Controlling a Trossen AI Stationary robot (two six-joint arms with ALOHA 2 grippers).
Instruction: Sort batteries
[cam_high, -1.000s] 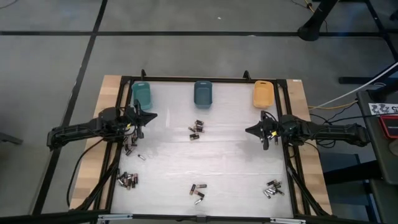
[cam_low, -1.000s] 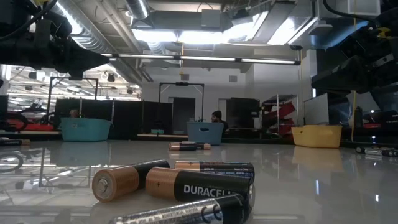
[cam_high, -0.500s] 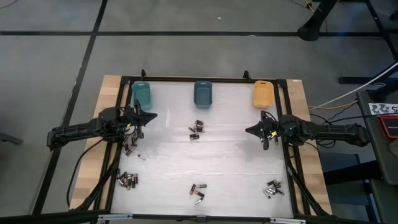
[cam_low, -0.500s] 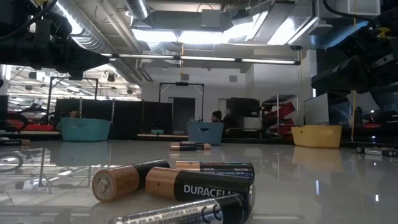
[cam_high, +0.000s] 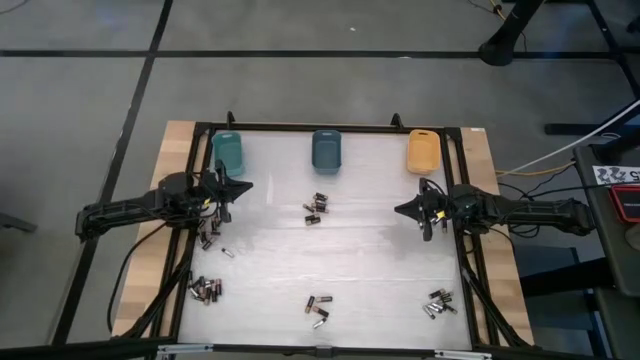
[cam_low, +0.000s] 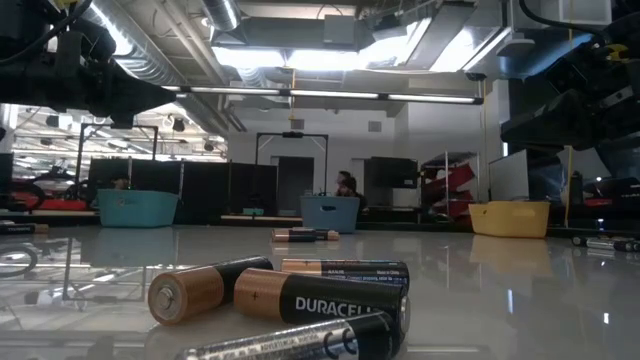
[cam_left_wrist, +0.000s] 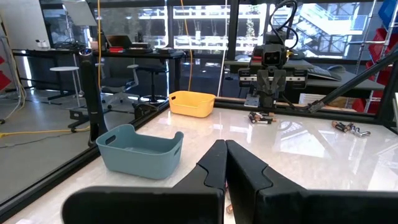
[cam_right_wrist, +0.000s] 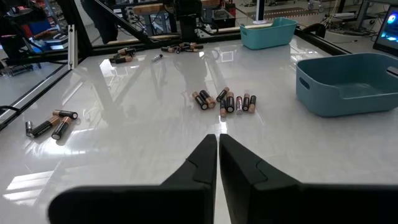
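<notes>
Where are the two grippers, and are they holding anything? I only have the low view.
Observer: The left gripper is shut and empty, beside the teal bin.
Operator: And the right one?
Observer: The right gripper is shut and empty too, on the table's right side, nearer than the orange bin.
Operator: How are the batteries spread?
Observer: The batteries lie in six clusters: one central, one by the left gripper, one under the right arm, three along the near edge.

Two dark jointed arms, black cables, tapered black pincer (cam_high: 244, 184) fingers
</notes>
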